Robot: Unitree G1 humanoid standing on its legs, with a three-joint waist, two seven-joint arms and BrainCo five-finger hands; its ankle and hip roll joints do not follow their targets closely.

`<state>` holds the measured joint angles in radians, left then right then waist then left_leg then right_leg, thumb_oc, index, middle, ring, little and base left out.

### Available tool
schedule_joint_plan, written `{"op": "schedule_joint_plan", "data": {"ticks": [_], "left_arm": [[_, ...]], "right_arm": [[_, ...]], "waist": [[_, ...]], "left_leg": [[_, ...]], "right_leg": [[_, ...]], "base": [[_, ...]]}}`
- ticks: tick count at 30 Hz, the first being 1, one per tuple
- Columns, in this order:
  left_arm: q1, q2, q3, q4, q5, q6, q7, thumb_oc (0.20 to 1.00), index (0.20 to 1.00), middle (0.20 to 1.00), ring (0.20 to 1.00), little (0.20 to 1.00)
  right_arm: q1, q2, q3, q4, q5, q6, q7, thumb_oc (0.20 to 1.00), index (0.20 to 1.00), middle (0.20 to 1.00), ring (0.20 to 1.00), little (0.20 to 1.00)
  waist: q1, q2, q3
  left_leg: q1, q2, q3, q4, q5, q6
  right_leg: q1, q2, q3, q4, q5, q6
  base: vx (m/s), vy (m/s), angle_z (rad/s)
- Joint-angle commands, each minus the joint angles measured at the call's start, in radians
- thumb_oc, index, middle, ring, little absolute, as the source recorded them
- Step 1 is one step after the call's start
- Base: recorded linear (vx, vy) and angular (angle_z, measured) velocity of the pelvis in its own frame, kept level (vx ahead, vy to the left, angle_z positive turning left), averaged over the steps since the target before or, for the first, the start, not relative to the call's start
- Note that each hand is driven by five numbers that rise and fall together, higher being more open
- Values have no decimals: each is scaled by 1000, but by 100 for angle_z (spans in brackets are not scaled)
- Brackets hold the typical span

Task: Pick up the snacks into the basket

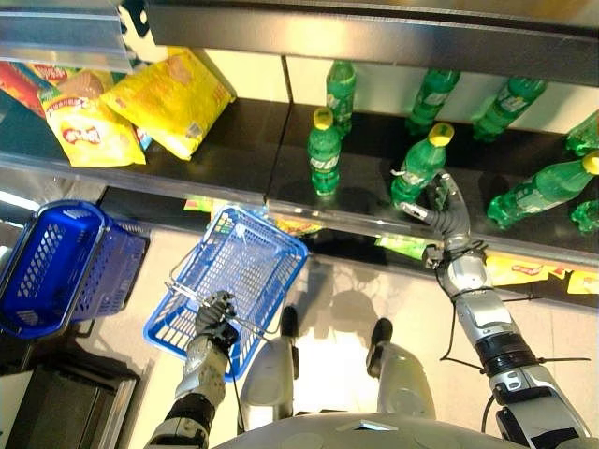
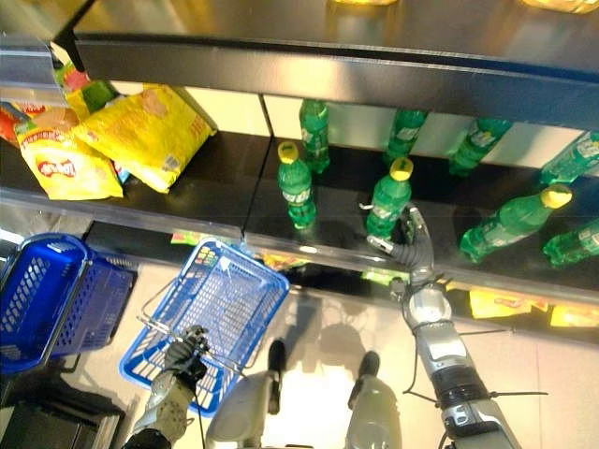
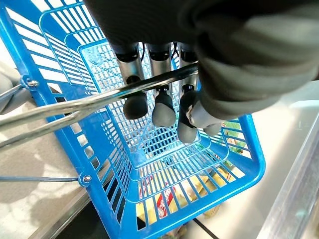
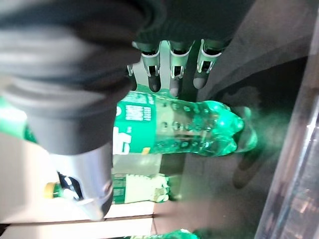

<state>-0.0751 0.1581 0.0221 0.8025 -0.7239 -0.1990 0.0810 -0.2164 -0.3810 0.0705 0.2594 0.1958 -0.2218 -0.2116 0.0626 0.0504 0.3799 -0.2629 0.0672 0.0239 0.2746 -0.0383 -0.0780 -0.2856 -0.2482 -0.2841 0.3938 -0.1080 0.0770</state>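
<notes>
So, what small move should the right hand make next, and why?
Probably close the fingers round the green bottle and lift it. The right hand is at this bottle on the shelf, and in its wrist view the fingers are still straight beside the bottle, so nothing is gripped yet. The left hand already holds the blue basket by its handle below the shelf, ready to receive it.

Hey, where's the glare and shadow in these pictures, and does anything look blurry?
Left eye view: bright glare on the floor beside the basket, and a shine along the shelf edge. Right wrist view: the right hand is close and soft, and the bottle throws a green-tinted shadow on the shelf. Left wrist view: the left hand on the basket handle is blurred.
</notes>
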Motion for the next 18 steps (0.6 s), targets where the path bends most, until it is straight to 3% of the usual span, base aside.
{"op": "schedule_joint_plan", "data": {"ticks": [1,18], "left_arm": [[74,67,-19,-51,14,-49,6,200,200,200,200,200],[84,63,-69,-83,-18,-50,18,200,200,200,200,200]], "right_arm": [[38,-23,-36,-157,-51,-87,8,1000,1000,1000,1000,1000],[-179,-33,-19,-116,-108,-74,-142,1000,1000,1000,1000,1000]], "waist": [[-15,-24,-56],[0,-12,-50]], "left_leg": [[-93,31,4,134,-66,13],[-177,46,18,226,-103,28]], "right_leg": [[-19,-33,10,93,-3,47],[-120,-40,31,181,-38,38]], "base": [[-45,-11,0],[0,5,-4]]}}
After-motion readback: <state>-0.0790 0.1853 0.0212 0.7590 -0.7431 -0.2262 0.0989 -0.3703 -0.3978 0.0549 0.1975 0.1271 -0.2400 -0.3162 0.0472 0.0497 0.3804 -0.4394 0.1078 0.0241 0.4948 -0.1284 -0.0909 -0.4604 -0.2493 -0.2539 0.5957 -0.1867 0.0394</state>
